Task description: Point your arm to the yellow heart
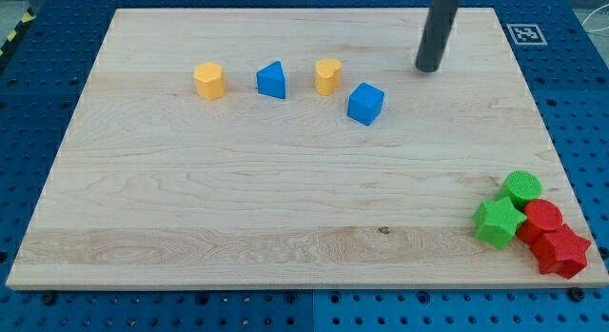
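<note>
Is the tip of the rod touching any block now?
No, my tip stands apart from all blocks, to the right of the blue cube.

A plain dark rod was all that showed of the robot arm, entering from the top edge of the scene, right of centre. It was a smooth, round, charcoal-grey cylinder, matte, with a faint lighter sheen down one side. No cables, screws or markings could be made out on it. My tip [429, 68] ended blunt and flat, the same dark colour as the shaft.
</note>
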Controlling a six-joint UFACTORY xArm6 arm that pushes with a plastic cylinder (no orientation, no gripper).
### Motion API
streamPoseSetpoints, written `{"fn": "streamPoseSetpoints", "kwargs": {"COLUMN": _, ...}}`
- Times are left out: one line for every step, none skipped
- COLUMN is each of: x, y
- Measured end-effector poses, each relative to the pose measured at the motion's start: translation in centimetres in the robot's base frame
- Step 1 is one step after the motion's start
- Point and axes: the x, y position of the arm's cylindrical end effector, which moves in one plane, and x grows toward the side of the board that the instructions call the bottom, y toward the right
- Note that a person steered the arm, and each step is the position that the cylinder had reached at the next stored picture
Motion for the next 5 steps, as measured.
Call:
{"fn": "streamPoseSetpoints", "kwargs": {"x": 0.0, "y": 0.0}}
{"fn": "streamPoseSetpoints", "kwargs": {"x": 0.0, "y": -3.4}}
{"fn": "streamPoseSetpoints", "kwargs": {"x": -0.1, "y": -7.5}}
{"fn": "streamPoseSetpoints", "kwargs": {"x": -0.1, "y": -9.0}}
{"fn": "streamPoseSetpoints", "kwargs": {"x": -0.1, "y": -10.7}}
